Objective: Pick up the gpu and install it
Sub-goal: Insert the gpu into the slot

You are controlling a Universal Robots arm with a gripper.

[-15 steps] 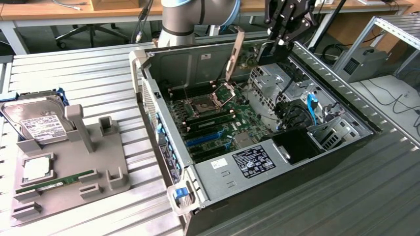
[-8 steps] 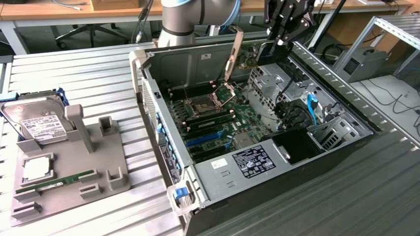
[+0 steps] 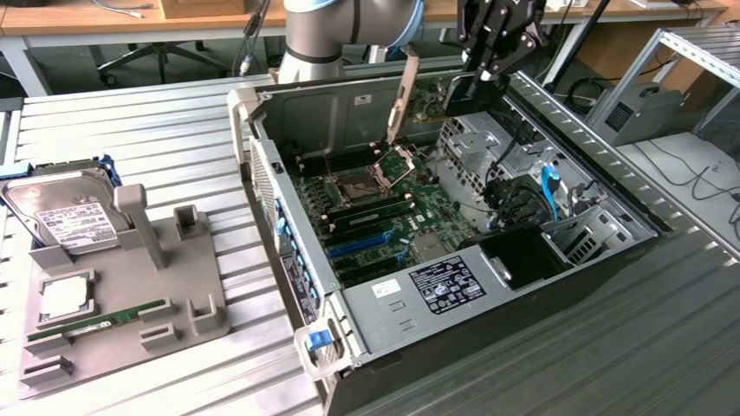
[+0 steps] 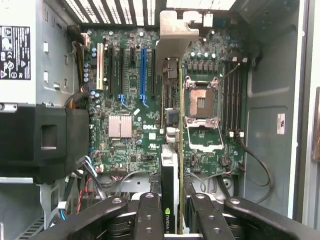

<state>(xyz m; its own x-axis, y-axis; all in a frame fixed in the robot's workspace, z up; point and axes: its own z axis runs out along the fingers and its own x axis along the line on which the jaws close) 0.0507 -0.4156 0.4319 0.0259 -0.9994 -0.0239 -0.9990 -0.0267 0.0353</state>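
The gpu (image 3: 401,95) (image 4: 170,180) hangs inside the open computer case (image 3: 382,316) (image 4: 270,100), clamped edge-on between the gripper (image 3: 488,69) (image 4: 170,215) fingers (image 4: 148,215), which sit narrow against both faces of the card. Its silvery end bracket points toward the case's rear wall, and the board stands upright over the motherboard (image 3: 382,208) (image 4: 130,145), between the expansion slots and the processor socket (image 3: 353,186) (image 4: 202,102). Whether its lower edge touches a slot cannot be told.

The case lies on its side on the slatted table (image 3: 139,130). It holds the motherboard with an empty socket, a blue expansion slot (image 3: 359,247) (image 4: 142,70), a labelled silver box (image 3: 445,282) (image 4: 20,50), a black duct (image 3: 526,256) (image 4: 40,135) and bundled cables.

At the exterior view's left, well apart from the case, a grey parts tray (image 3: 173,286) carries a hard drive (image 3: 64,212) propped at its far end, a square silver processor (image 3: 64,297) in one recess, and a green memory stick (image 3: 99,321) lying beside it.
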